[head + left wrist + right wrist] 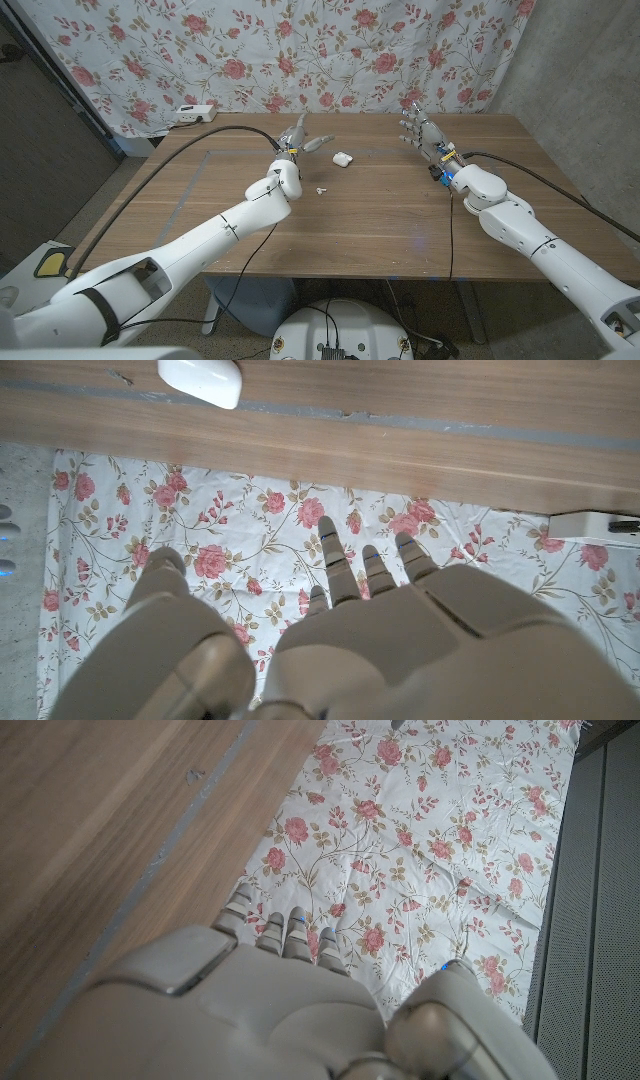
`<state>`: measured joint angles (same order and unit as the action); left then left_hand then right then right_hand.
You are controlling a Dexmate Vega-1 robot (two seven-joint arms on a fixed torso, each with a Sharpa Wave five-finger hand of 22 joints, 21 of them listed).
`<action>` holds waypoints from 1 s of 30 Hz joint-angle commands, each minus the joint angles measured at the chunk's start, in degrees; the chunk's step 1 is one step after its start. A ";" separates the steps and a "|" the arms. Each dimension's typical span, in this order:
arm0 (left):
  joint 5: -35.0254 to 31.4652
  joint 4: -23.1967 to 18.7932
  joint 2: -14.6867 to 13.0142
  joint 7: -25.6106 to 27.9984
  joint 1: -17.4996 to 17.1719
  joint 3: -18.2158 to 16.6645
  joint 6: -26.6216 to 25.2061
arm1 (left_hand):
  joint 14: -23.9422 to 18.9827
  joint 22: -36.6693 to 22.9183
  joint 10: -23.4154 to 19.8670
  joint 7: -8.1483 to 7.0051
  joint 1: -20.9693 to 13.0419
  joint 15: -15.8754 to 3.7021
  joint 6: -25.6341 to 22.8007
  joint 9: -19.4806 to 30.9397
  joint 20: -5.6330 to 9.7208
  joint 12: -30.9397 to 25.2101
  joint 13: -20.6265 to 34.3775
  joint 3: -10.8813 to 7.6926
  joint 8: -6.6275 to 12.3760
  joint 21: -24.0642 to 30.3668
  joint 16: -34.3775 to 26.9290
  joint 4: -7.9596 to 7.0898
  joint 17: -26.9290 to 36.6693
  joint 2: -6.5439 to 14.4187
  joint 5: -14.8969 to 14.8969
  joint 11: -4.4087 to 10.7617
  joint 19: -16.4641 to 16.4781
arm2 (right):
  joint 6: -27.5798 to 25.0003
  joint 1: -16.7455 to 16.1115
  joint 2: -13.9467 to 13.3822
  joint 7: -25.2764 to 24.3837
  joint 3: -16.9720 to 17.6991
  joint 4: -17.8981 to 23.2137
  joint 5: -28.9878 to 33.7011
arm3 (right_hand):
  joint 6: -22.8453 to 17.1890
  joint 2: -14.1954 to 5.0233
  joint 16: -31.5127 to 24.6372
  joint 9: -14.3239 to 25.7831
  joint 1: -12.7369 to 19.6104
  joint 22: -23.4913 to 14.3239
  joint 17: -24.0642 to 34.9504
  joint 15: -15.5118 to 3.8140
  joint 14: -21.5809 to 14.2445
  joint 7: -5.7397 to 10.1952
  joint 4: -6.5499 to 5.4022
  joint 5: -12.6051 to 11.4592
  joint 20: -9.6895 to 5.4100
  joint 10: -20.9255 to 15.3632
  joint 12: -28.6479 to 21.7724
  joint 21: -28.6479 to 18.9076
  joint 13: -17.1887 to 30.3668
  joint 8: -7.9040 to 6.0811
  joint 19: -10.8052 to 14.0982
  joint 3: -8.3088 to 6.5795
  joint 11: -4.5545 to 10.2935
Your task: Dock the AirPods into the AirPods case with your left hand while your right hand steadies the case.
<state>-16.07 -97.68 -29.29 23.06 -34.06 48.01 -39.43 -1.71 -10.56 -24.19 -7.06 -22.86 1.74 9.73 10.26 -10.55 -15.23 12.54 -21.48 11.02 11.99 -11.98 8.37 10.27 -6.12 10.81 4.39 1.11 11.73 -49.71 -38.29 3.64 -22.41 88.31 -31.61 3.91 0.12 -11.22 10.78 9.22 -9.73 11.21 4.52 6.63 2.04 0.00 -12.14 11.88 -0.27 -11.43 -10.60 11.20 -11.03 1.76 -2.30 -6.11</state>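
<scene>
The white AirPods case (342, 157) lies on the wooden table (380, 215) toward the far side, and the same case (200, 380) shows in the left wrist view. A small white AirPod (320, 188) lies loose on the table, nearer than the case. My left hand (296, 139) hovers just left of the case, fingers spread, holding nothing; its fingers (340, 565) point past the table edge. My right hand (425, 133) stands upright far to the right of the case, fingers apart and empty, and its palm (260, 990) shows in the right wrist view.
A flowered cloth (300, 50) hangs behind the table. A white power strip (190, 115) sits at the far left corner, with black cables (220, 132) running along both arms. A faint taped outline (200, 165) marks the tabletop.
</scene>
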 commanded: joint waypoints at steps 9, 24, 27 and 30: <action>-2.49 1.27 -4.64 -6.56 1.13 1.12 11.59 | 3.32 -0.16 2.95 -0.48 -4.07 0.23 4.83 0.27 0.32 1.66 0.73 -1.74 -0.39 -0.79 1.10 0.35 0.22 2.96 0.23 2.25 -2.70 | 0.44 -0.62 -0.04 0.08 0.31 0.06 -0.63 | 0.20 -0.12 -0.09 0.21 0.64 -0.20 0.13 0.04 0.50 0.10 0.40 -0.01 0.16 0.14 -0.07 -0.10 0.05 -0.23 -0.12 -0.18 0.07; -10.16 -0.72 -9.60 -20.25 4.57 2.81 13.49 | 6.54 -0.05 6.06 -1.72 -13.37 -0.52 6.51 0.26 0.88 2.78 1.20 -6.75 -0.09 -0.83 1.34 2.05 0.17 8.80 -0.08 3.39 -4.60 | 0.08 0.24 0.24 1.14 -0.35 -0.50 -0.71 | 0.20 -0.21 -0.13 0.21 0.62 -0.20 0.14 0.08 0.56 0.04 0.45 0.02 0.15 0.20 -0.07 -0.15 0.06 -0.24 -0.16 -0.15 0.00; -10.25 -0.43 -9.14 -20.50 4.44 2.02 14.16 | 7.15 -0.04 6.57 -1.75 -14.72 -0.70 7.09 0.27 1.02 2.89 1.27 -7.35 -0.12 -0.77 1.41 2.16 0.16 9.22 -0.06 3.63 -4.67 | 0.08 0.33 0.20 1.22 -0.39 -0.49 -0.66 | 0.19 -0.23 -0.14 0.21 0.62 -0.20 0.14 0.09 0.58 0.07 0.46 0.03 0.15 0.20 -0.08 -0.15 0.06 -0.24 -0.17 -0.15 0.02; -10.60 0.81 -8.86 -21.76 5.18 2.14 16.16 | 7.59 -0.03 7.17 -1.48 -16.90 -0.70 7.71 0.29 1.02 2.98 1.38 -8.63 -0.11 -0.69 1.37 2.27 0.17 10.46 0.48 3.82 -4.73 | 0.07 0.27 0.19 1.17 -0.34 -0.41 -0.72 | 0.19 -0.25 -0.15 0.21 0.63 -0.20 0.14 0.07 0.57 0.09 0.46 0.03 0.15 0.20 -0.08 -0.16 0.06 -0.25 -0.18 -0.15 -0.01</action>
<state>-23.25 -97.70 -37.22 7.04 -30.75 49.68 -25.93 4.94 -10.41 -17.57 -8.40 -37.97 1.02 9.83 10.26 -9.52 -12.49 13.74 -28.95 10.75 11.33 -10.65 10.61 10.26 3.60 10.81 7.99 -3.20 12.08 -49.77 -38.18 4.44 -22.50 88.06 -32.24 3.91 -0.11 -11.22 10.78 9.45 -9.73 11.21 4.52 6.63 2.04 -0.01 -12.14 11.87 -0.26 -11.43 -10.60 11.20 -11.03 1.78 -2.30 -6.11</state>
